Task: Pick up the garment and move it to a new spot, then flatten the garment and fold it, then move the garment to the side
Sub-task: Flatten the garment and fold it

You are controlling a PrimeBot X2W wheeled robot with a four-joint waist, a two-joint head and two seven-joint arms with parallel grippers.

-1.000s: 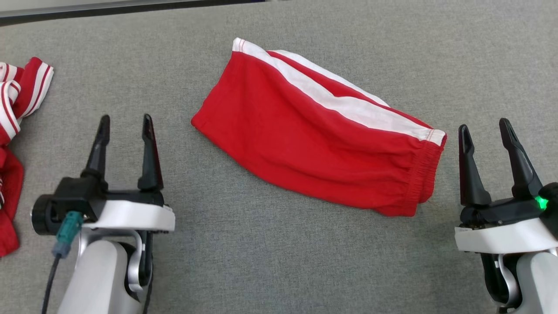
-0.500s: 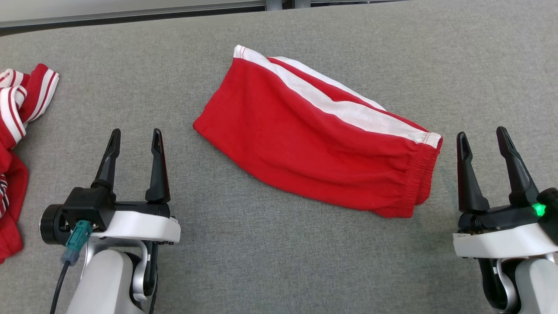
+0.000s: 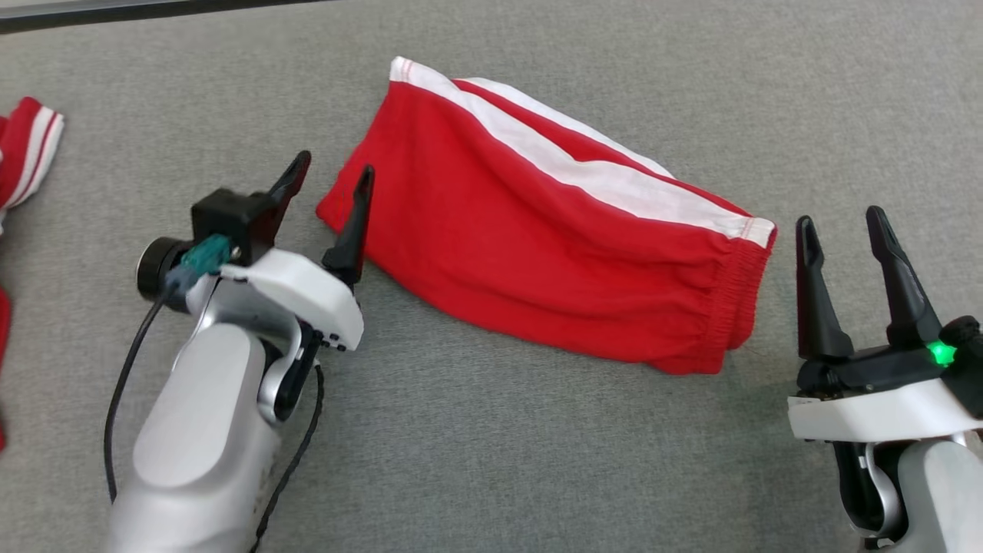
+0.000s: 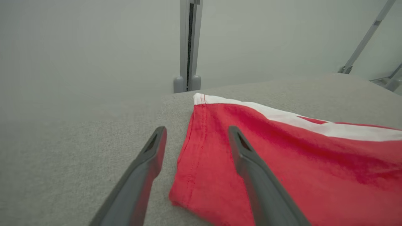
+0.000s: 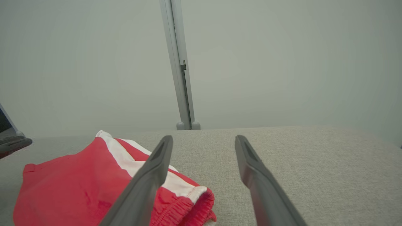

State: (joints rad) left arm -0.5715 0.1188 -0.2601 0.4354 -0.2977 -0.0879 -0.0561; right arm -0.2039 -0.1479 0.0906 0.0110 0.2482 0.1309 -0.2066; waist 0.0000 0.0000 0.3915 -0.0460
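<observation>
Straddling the near-left corner of the garment (image 3: 537, 230), the left end effector (image 3: 336, 163) had its two fingers spread, one over the bare grey surface (image 3: 491, 461) and the other over red cloth, with nothing pinched between them. That placement read as a set-up for taking the hem corner (the left wrist view showed the stitched edge running up between the fingers). The right end effector (image 3: 839, 216) was likewise spread and empty. It stood just beside the gathered waistband end and apart from it, probably so that it could take that end when needed.

The garment lay flat near the middle of the surface, apparently doubled over already, so the move to the side looked like the step in hand. Its long axis ran diagonally in the head view, from the hem end at the far left down to the elastic waistband at the near right. The white stripe followed the far long edge. Another red-and-white cloth (image 3: 27, 146) lay well apart at the left edge.
</observation>
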